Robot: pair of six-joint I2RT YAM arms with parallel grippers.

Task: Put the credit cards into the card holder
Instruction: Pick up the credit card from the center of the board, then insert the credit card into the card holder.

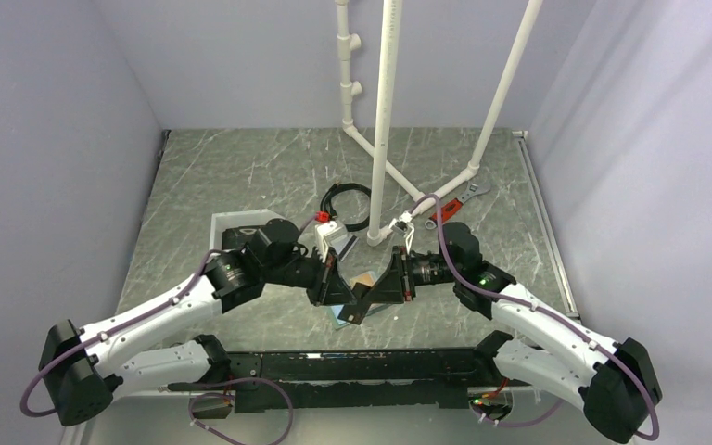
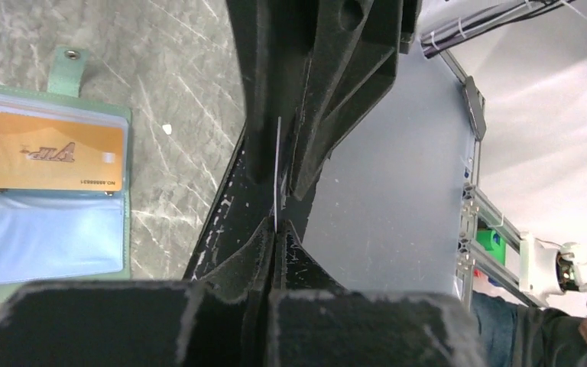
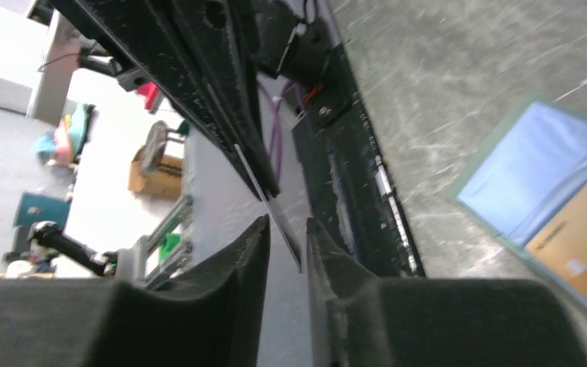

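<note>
Left wrist, card [image 2: 278, 157] in left claw [image 2: 275, 228]

The left arm [image 1: 148, 320] and right arm [image 1: 547, 320] have white shells between black cylindrical joints. A purple cable [image 1: 26, 394] loops along each. Small green lights [image 1: 484, 275] glow at the joints. The left tool [image 2: 275, 228] and right tool [image 3: 287, 229] are matte black with whitish scuffed edges.

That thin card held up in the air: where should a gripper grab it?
Likely its two flat faces at the free end, coming from opposite the left gripper, which clamps the other end. The card is too thin to pinch by its edges.
</note>
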